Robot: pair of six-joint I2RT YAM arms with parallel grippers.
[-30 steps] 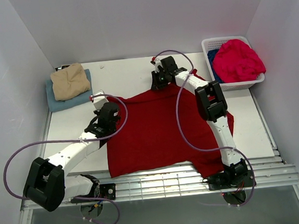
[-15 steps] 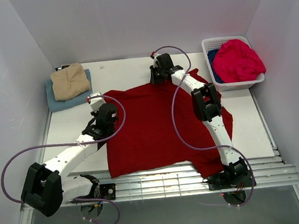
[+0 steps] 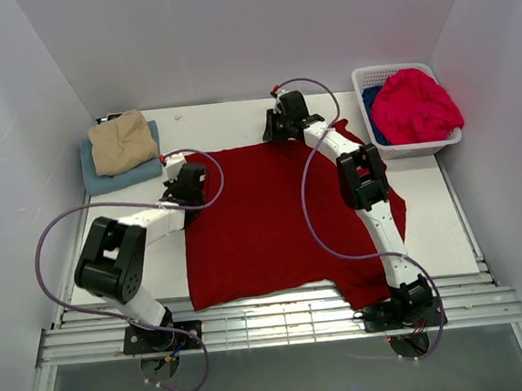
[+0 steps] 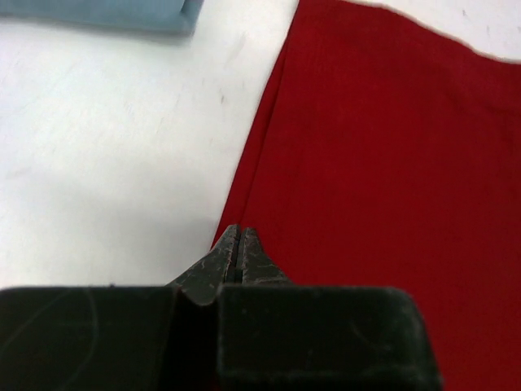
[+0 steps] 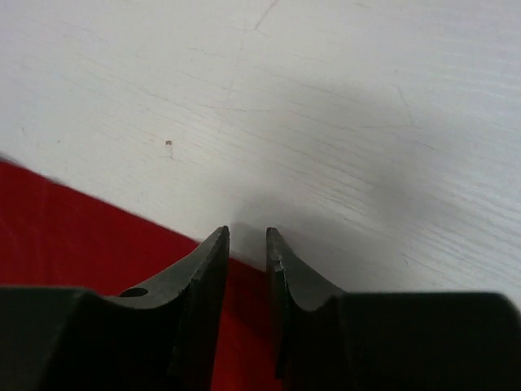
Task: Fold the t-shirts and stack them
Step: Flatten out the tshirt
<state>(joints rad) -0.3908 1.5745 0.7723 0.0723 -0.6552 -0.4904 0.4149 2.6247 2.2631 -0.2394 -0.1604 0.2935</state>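
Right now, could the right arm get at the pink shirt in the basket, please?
Probably yes: the pink shirt sits heaped on top of the open basket, and bare table lies between it and the right gripper, whose jaws are parted.

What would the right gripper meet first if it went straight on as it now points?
Likely the bare table just past the dark red t-shirt; nothing else shows ahead of the right gripper, depth unclear.

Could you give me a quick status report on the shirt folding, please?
Left gripper shut at left edge of dark red t-shirt. Right gripper slightly open at its far edge. Shirt spread out, not yet folded. Only the right arm crosses over it.
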